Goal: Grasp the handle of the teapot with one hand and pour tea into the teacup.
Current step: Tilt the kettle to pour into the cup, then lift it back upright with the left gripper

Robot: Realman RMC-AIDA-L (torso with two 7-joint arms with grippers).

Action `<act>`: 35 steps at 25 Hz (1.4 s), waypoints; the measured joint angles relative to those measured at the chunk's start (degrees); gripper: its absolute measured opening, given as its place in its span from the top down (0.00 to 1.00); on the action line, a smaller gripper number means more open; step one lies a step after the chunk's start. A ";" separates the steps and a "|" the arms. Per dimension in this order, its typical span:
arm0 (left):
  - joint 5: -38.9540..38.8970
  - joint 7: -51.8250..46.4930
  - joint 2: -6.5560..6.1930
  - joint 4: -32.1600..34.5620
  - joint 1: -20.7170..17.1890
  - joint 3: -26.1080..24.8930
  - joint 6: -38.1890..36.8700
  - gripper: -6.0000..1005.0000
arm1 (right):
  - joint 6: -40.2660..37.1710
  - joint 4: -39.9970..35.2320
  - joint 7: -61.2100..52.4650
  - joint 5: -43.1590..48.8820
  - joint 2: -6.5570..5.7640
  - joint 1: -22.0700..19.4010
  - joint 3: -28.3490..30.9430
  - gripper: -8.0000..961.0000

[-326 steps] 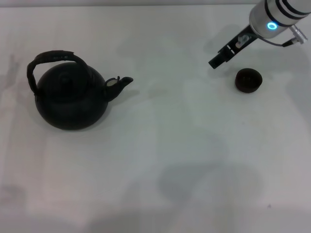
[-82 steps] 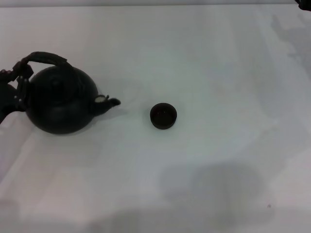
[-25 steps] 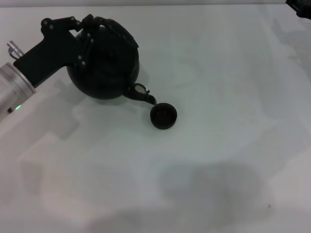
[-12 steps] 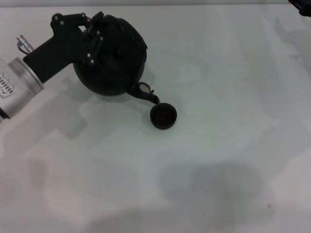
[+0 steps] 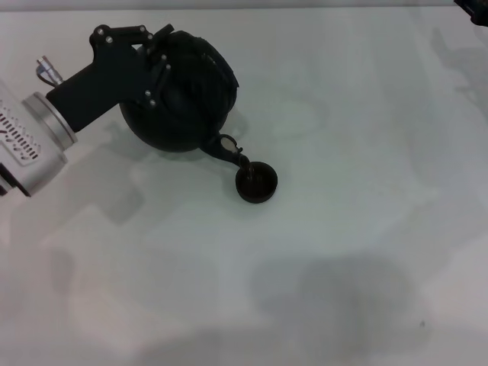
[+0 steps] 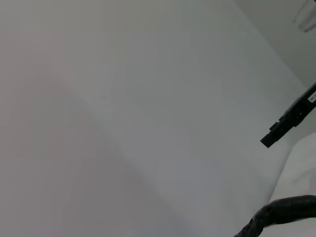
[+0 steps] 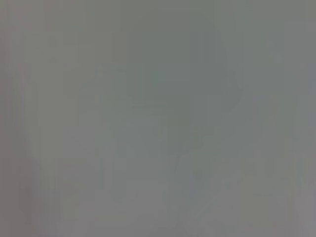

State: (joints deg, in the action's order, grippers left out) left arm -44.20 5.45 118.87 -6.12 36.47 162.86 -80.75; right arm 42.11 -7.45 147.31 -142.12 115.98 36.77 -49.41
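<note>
No legible text or markings.

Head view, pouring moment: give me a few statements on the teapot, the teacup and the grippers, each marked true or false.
1. The left gripper holds the teapot up by its top. True.
2. The teapot stands upright on the table. False: it is tipped, spout pointing down.
3. The spout ends just over the teacup's rim. True.
4. The teacup lies on its side. False: it stands upright on the table.
5. The right gripper steadies the teacup. False: only a dark bit of the right arm shows at the far corner, away from the cup.
</note>
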 joint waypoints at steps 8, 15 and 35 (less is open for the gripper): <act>0.27 2.04 0.06 0.72 0.09 0.00 0.10 0.90 | 0.32 0.43 0.00 0.00 0.09 -0.13 1.25 0.12; 0.49 2.04 0.05 0.69 0.18 0.00 0.16 0.89 | 0.35 0.42 0.00 0.01 0.14 -0.05 1.25 0.12; -0.25 1.36 0.13 3.36 -1.46 -0.63 1.69 0.90 | 0.01 0.31 0.00 0.01 0.03 0.14 1.25 0.12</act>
State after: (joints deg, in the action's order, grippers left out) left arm -44.45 6.80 119.00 -2.77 35.02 162.23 -79.07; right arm 42.12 -7.15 147.30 -142.11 116.01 36.91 -48.16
